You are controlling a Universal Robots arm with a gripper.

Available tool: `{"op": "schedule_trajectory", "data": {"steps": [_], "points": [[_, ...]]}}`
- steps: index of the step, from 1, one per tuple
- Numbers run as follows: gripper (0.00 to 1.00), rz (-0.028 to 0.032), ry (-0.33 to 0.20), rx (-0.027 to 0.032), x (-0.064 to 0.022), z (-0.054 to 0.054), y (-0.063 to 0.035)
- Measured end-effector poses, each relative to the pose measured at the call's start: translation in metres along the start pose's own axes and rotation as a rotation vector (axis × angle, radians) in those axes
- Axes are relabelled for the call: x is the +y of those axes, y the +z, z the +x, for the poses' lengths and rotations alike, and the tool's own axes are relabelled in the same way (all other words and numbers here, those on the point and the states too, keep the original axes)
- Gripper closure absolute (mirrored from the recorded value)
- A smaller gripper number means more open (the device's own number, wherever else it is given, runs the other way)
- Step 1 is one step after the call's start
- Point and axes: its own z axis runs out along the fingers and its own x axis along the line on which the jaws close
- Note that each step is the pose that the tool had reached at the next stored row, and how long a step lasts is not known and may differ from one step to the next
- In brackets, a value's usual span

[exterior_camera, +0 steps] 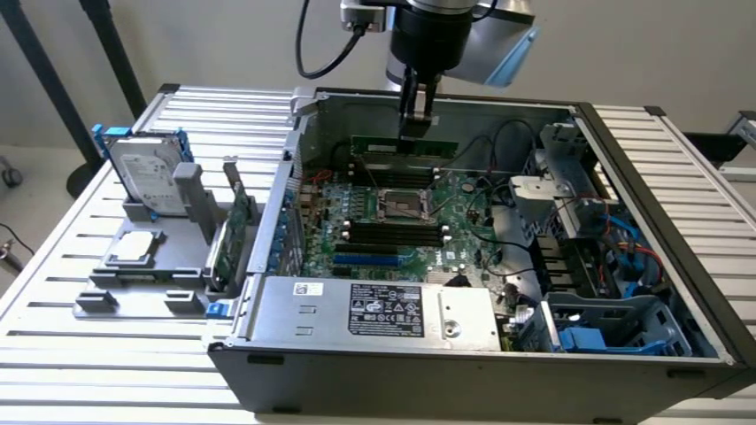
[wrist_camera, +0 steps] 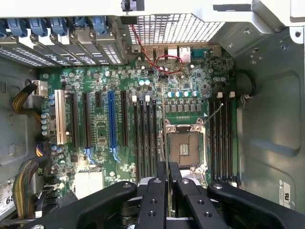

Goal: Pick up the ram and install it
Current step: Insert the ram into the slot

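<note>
My gripper [exterior_camera: 413, 131] hangs over the far part of the open computer case [exterior_camera: 661, 177], shut on the ram [exterior_camera: 405, 145]. The ram is a thin green stick, held level by its top edge just above the motherboard [exterior_camera: 402, 221]. In the wrist view the black fingers [wrist_camera: 155, 191] pinch the ram [wrist_camera: 163, 133], which appears edge-on as a thin line. It runs between the black memory slots [wrist_camera: 145, 138] and the CPU socket [wrist_camera: 183, 148]. A second bank of black slots [wrist_camera: 221, 138] lies on the socket's other side.
A silver hard drive [exterior_camera: 151, 177] and a green expansion card [exterior_camera: 236, 221] stand in grey holders on the slatted table at the exterior view's left. Inside the case are the power supply [exterior_camera: 378, 310], cables [exterior_camera: 508, 142] and blue drive cages [exterior_camera: 608, 332].
</note>
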Motion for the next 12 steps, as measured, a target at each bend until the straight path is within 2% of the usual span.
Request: {"op": "schedule_trajectory", "data": {"steps": [6,9,12], "points": [[0.86,0.0,0.001,-0.0001,0.0,0.0,0.0006],[0.86,0.002,0.0,-0.0002,-0.0002,0.0013,0.0047],[0.86,0.0022,-0.001,-0.0001,-0.0009,0.0072,0.0099]]}}
